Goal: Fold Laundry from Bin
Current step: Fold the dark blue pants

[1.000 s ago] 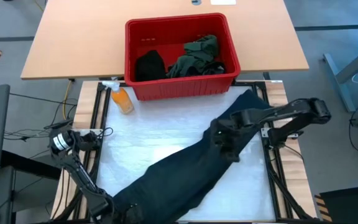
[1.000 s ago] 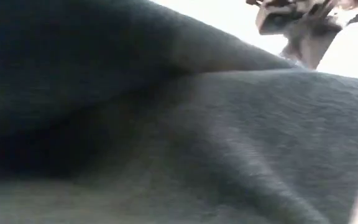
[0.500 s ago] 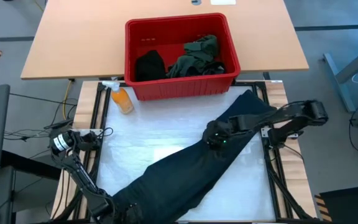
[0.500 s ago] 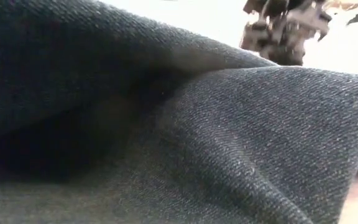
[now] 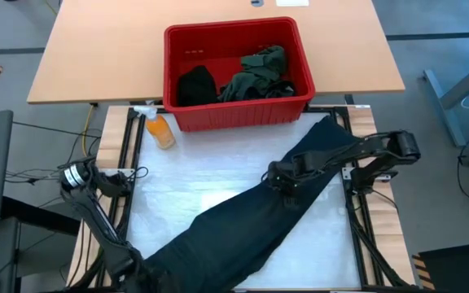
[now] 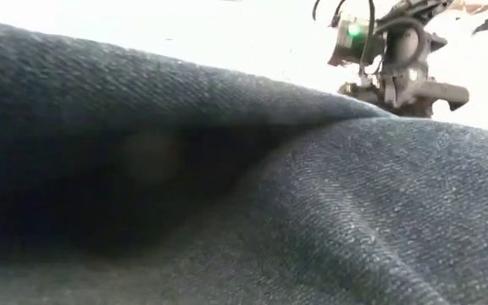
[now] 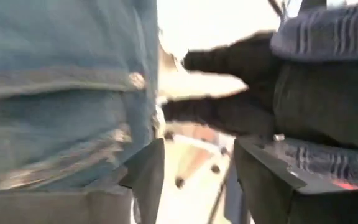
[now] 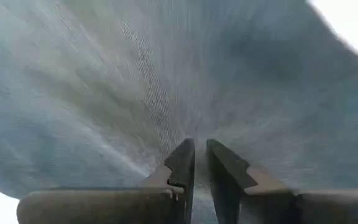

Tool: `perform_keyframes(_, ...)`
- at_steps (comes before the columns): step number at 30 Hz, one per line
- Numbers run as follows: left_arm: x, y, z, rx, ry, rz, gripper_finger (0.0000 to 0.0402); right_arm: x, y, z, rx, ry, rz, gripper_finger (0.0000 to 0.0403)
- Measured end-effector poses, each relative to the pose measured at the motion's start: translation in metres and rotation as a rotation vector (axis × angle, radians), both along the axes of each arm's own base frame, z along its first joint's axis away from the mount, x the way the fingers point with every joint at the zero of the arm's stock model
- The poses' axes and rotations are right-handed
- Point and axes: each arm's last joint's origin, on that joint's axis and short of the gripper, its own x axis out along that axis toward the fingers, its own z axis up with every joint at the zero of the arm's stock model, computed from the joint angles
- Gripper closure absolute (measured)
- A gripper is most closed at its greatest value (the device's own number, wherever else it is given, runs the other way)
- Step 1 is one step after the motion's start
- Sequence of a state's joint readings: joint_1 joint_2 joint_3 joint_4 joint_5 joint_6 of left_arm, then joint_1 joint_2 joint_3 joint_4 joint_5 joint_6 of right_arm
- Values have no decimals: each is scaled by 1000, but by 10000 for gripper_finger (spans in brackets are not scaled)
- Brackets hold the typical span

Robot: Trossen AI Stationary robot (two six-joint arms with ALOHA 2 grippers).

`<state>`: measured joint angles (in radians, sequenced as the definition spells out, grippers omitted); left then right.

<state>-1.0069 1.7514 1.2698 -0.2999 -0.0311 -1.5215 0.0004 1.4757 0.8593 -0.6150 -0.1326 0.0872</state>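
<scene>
Charcoal trousers (image 5: 243, 228) lie stretched slantwise on the white table, from the near-left corner to the far right, and fill the low view (image 6: 312, 212). My right gripper (image 5: 277, 177) is down on their far half, shut on the cloth (image 8: 135, 74). At the near-left corner my left gripper (image 5: 129, 262) stands open (image 7: 194, 180) just above the trousers' near end (image 7: 55, 93), with nothing between its fingers. The red bin (image 5: 177, 49) at the far edge holds a black garment (image 5: 195, 85) and an olive-green one (image 5: 259, 73). My right gripper pinches a small ridge of the trousers' cloth (image 8: 199, 134) between its two fingertips, partway along the far half. Its fingers come slanting down from the table's right side. All around the pinch the cloth lies on the table; how many layers are pinched does not show.
An orange spray bottle (image 5: 159, 129) lies by the bin's near-left corner. Bare white table (image 5: 194, 175) shows left of the trousers. The black frame rails (image 5: 357, 220) run along the table's right and left sides.
My right gripper has sunk toward the table and gone a little leftward with the trousers' far half, which now lies flatter. My left gripper has risen and drawn back from the near end. The raised fold that stood before the low camera has dropped.
</scene>
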Motion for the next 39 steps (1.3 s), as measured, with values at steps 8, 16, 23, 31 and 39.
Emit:
perform_keyframes(8, -23, 69, 31, 373, 14, 394, 215, -8, -19, 55, -16, -301, -71, 332)
perform_keyframes(16, -12, 98, -10, 428, 112, 370, 195, -16, -27, 68, -9, -352, -130, 332)
perform_keyframes(23, -3, 125, -45, 465, 108, 374, 152, -15, -25, 61, 22, -303, -115, 332)
perform_keyframes(31, -5, 131, -36, 541, 74, 342, 143, -17, -24, 59, 54, -270, -118, 332)
perform_keyframes(39, -14, 144, -68, 380, 50, 317, 143, -17, -24, 59, 58, -272, -127, 332)
